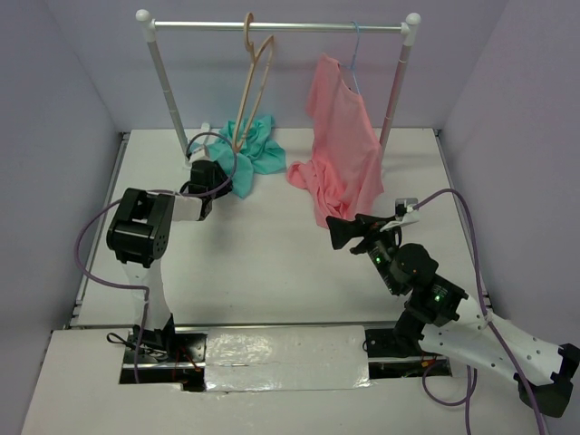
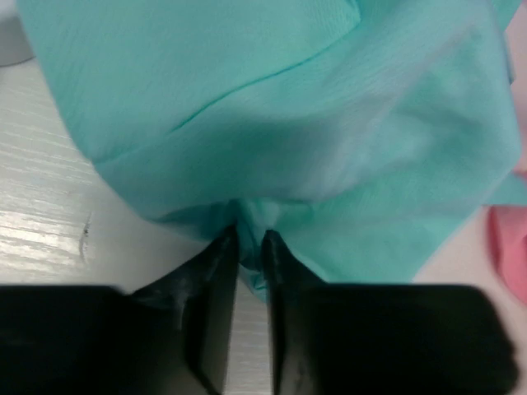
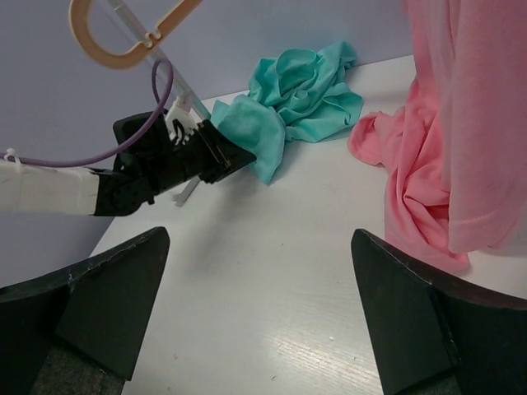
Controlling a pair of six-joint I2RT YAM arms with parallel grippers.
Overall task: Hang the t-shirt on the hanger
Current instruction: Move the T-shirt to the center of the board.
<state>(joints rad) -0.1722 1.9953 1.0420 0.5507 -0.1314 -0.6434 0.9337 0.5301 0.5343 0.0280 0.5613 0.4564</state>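
The teal t-shirt [image 1: 254, 154] lies crumpled on the table below the rack, at back left. It fills the left wrist view [image 2: 313, 132] and shows in the right wrist view [image 3: 300, 95]. The tan wooden hanger [image 1: 251, 86] hangs from the rail above it; its rounded lower end shows in the right wrist view [image 3: 123, 37]. My left gripper [image 1: 228, 179] is shut on a fold of the t-shirt's near edge [image 2: 249, 239]. My right gripper [image 1: 337, 234] is open and empty above the table's middle, in front of the pink shirt; its fingers [image 3: 107, 304] stand wide apart.
A pink shirt [image 1: 343, 145] hangs on a thin blue wire hanger [image 1: 355, 54] at the rail's right and drapes onto the table. The white rack [image 1: 281, 27] stands at the back. Purple walls enclose the table [image 1: 272, 263].
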